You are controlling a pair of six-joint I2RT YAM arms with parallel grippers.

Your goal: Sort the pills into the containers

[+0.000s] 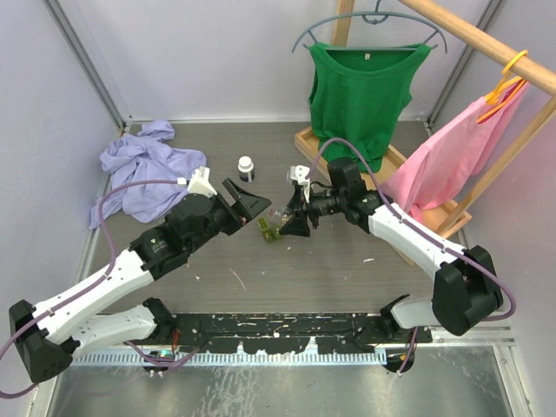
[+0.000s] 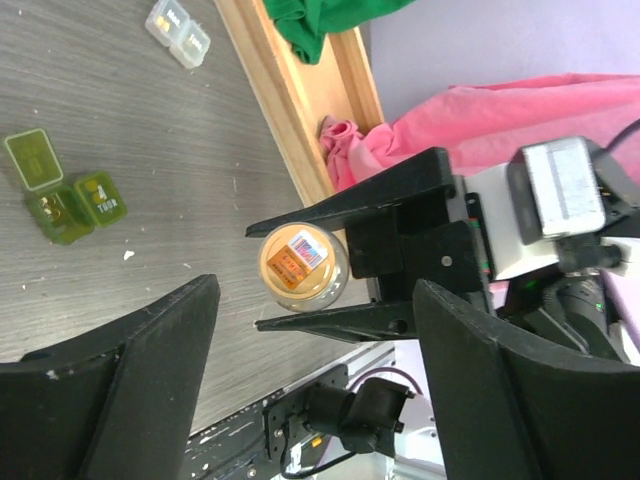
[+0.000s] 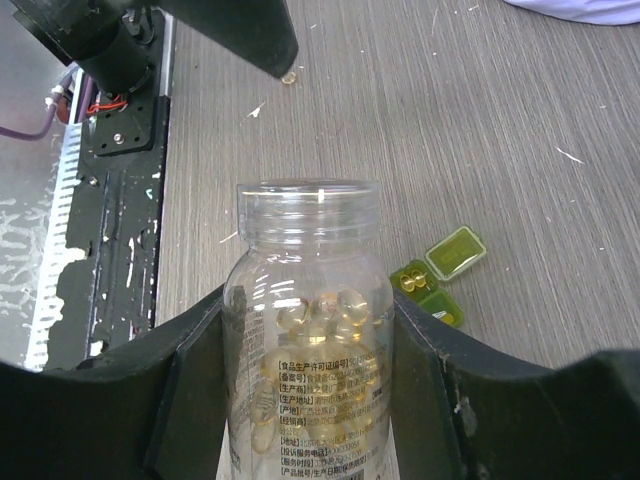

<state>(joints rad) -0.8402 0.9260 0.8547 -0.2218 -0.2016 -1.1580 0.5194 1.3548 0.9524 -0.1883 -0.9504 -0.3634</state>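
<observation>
bottle (image 3: 308, 330) base cut off, clear case (image 2: 178, 32) contents — unclear

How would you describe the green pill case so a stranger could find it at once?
Start at the grey table and find the small dark bottle with a white cap near its middle. Nearer the arm bases and slightly right lies the green pill case. Unlike the clear pill case, it is olive green with one lid flipped open.
</observation>
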